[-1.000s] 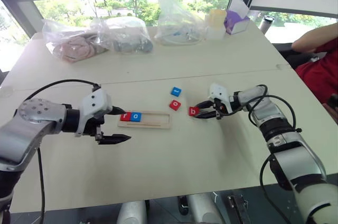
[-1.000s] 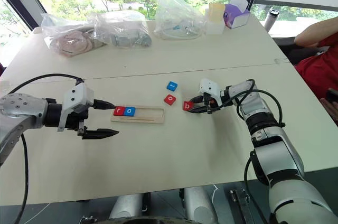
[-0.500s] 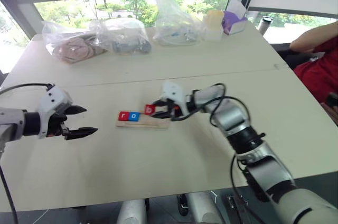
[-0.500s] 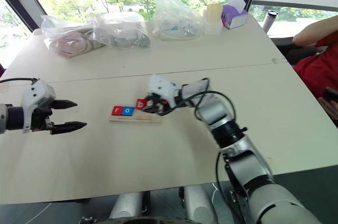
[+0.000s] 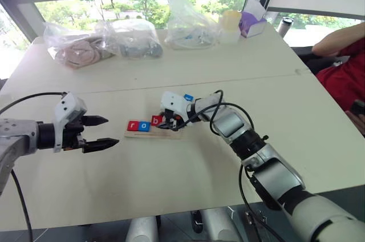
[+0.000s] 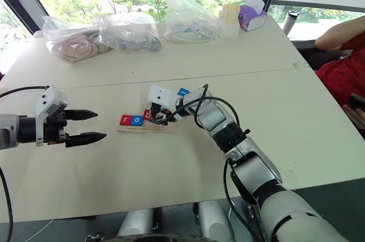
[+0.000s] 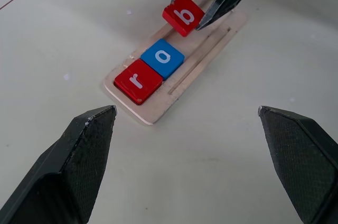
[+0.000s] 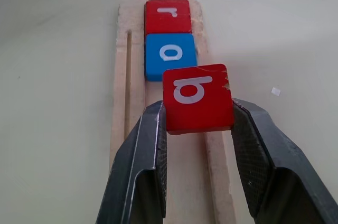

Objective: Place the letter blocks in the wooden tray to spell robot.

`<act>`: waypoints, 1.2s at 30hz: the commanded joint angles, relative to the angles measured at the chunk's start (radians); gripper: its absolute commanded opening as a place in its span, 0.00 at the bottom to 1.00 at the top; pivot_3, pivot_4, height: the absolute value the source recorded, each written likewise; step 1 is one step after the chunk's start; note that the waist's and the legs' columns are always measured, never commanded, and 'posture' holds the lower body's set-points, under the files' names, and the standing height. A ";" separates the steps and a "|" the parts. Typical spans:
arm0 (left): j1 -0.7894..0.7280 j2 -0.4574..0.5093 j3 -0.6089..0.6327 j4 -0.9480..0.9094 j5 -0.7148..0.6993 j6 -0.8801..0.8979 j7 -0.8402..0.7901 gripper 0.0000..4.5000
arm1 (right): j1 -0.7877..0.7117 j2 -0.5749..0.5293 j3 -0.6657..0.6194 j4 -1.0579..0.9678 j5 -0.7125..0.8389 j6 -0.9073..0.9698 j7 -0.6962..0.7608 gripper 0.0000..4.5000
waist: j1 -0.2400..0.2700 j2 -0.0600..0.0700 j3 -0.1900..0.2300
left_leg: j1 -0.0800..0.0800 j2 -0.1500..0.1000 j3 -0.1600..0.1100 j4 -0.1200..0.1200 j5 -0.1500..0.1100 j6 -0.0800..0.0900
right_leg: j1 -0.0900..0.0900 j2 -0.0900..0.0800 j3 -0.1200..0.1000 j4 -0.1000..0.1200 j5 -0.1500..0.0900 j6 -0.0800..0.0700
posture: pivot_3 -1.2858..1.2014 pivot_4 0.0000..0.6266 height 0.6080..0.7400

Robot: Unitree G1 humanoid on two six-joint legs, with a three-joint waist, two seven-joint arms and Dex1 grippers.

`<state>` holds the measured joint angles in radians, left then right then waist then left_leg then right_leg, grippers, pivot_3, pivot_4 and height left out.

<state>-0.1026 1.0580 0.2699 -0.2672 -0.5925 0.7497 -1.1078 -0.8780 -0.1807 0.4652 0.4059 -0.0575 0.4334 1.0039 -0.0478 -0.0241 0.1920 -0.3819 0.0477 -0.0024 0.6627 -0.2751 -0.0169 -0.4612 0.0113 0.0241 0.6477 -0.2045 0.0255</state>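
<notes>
My right fingers [image 8: 195, 123] grip the red b block [image 8: 198, 97] by two opposite edges, holding it tilted over the wooden tray [image 7: 208, 49], just beside the blue o block [image 7: 162, 58]. The red r block [image 7: 138, 80] fills the tray's end slot, touching the o. The tray's remaining length under and behind the b is bare wood. My left fingers [image 5: 96, 132] stand wide apart, holding nothing, off the tray's r end, with bare worktop [image 5: 171, 179] between. A blue block [image 5: 188, 97] lies beyond the tray.
</notes>
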 commanded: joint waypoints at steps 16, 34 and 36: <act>-0.012 0.003 0.003 -0.022 0.007 -0.016 0.029 1.00 | -0.032 0.064 0.007 0.074 -0.021 -0.055 0.013 0.58 | 0.001 0.000 0.000 | 0.000 0.000 0.000 0.000 0.000 0.000 | 0.000 0.000 0.000 0.000 0.000 0.000 | 0.52 0.24 0.99; -0.076 -0.050 -0.008 -0.108 -0.087 0.040 0.065 1.00 | 0.012 -0.043 -0.327 -0.270 0.162 0.238 -0.136 0.98 | 0.008 0.000 0.000 | -0.002 0.000 -0.001 0.000 0.000 0.000 | 0.000 -0.001 0.000 -0.001 0.000 0.000 | 0.52 0.24 0.99; -0.110 -0.070 -0.026 -0.129 -0.111 0.061 0.078 1.00 | 0.072 -0.070 -0.355 -0.375 0.180 0.309 -0.170 0.98 | 0.009 0.000 0.000 | -0.002 0.000 -0.001 0.000 0.000 0.000 | 0.000 -0.001 -0.001 -0.002 0.000 0.000 | 0.52 0.24 0.99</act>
<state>-0.1919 0.9892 0.2428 -0.3589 -0.6696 0.7997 -1.0397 -0.8269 -0.2388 0.1416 0.1168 0.0934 0.6880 0.8592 -0.0386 -0.0245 0.1918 -0.3842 0.0475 -0.0033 0.6627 -0.2751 -0.0170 -0.4612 0.0105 0.0237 0.6457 -0.2047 0.0260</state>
